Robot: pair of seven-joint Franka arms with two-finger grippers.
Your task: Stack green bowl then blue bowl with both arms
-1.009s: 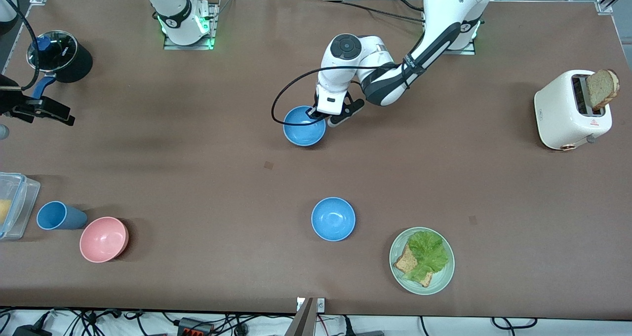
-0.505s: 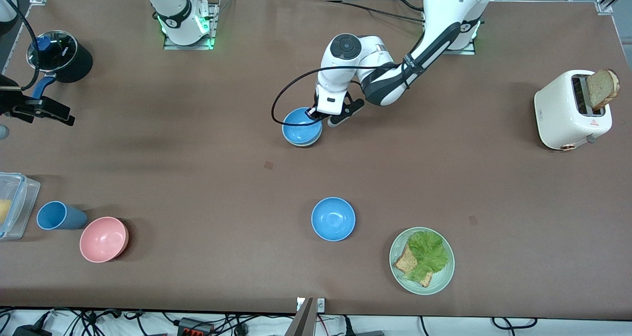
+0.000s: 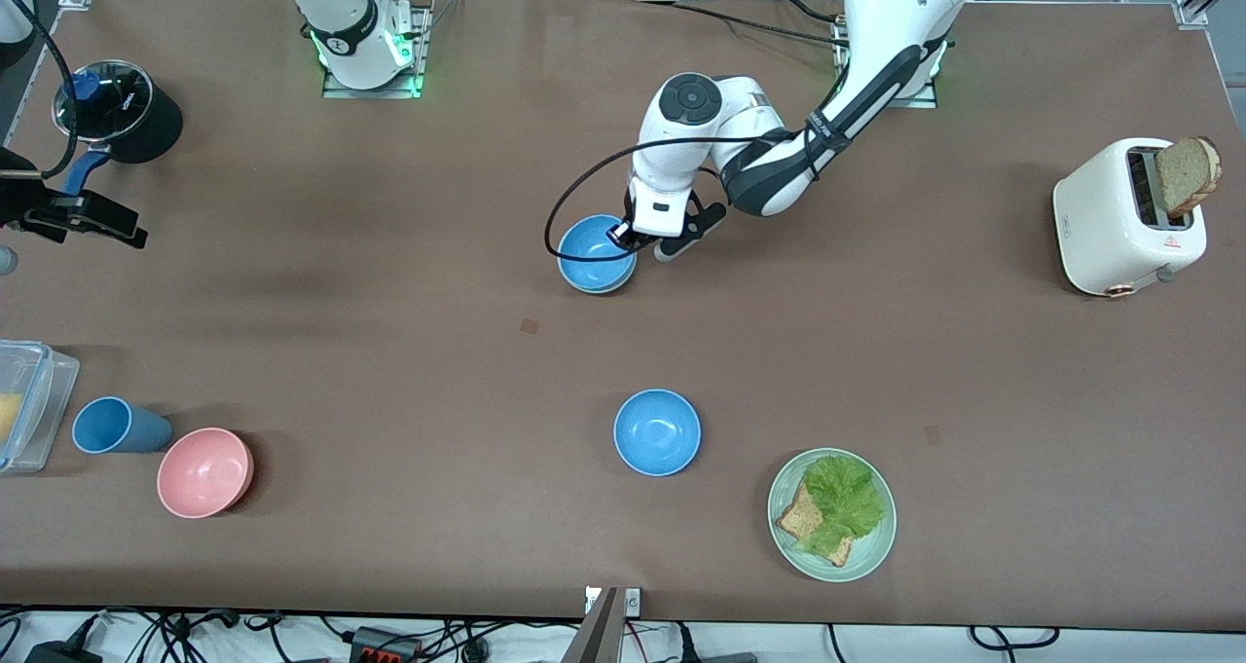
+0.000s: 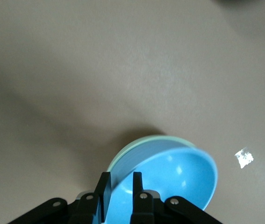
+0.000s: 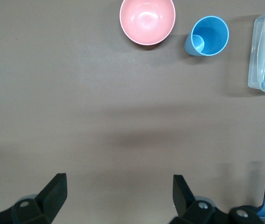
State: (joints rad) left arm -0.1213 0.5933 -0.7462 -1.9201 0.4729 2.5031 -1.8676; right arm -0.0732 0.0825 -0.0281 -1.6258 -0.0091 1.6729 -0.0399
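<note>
Front view: blue bowl (image 3: 595, 251) nested in green bowl (image 3: 605, 289).

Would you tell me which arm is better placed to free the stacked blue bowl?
Left. Its gripper straddles the blue bowl rim, nested in the green bowl; the right gripper waits open, away.

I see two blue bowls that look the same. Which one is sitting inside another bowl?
The blue bowl at the left pincer sits inside the green bowl. The other blue bowl, near the lettuce plate, sits alone on the table.
</note>
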